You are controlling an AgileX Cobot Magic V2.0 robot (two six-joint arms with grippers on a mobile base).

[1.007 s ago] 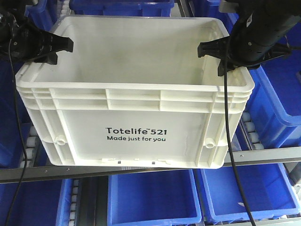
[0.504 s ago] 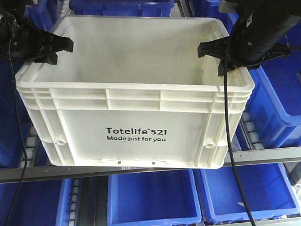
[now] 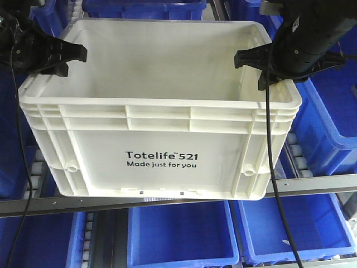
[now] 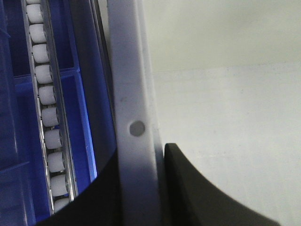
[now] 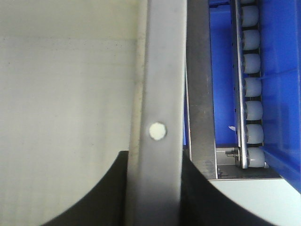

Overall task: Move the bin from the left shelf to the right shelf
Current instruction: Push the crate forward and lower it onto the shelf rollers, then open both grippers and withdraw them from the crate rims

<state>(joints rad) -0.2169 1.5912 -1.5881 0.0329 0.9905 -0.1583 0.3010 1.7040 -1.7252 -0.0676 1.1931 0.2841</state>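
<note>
While both hands hold it, the bin (image 3: 162, 151) spans the whole gap between them, its long axis running straight from one hand to the other. The left gripper (image 3: 77, 54) pinches the rim of the short end wall on its own side. In the wrist view, the left gripper (image 4: 141, 188) has one finger outside the wall and one inside, both closed against it. The right gripper (image 3: 249, 58) does the same at the opposite end, and seen from the wrist the right gripper (image 5: 153, 193) likewise straddles the rim tightly.

Below and forward of the hands, the bin's base sits over the rack (image 3: 312, 181). Its rollers (image 4: 47, 94) run just outside each grip, and blue bins (image 3: 184, 234) lie beyond and beneath. Whether the base rests on the rollers or hangs just clear cannot be told, nor which shelf this is.

Judged from this, a rightward shift would be led by the right hand and followed by the left. Neither hand is nearer, so the two must travel together along the bin's long axis.
</note>
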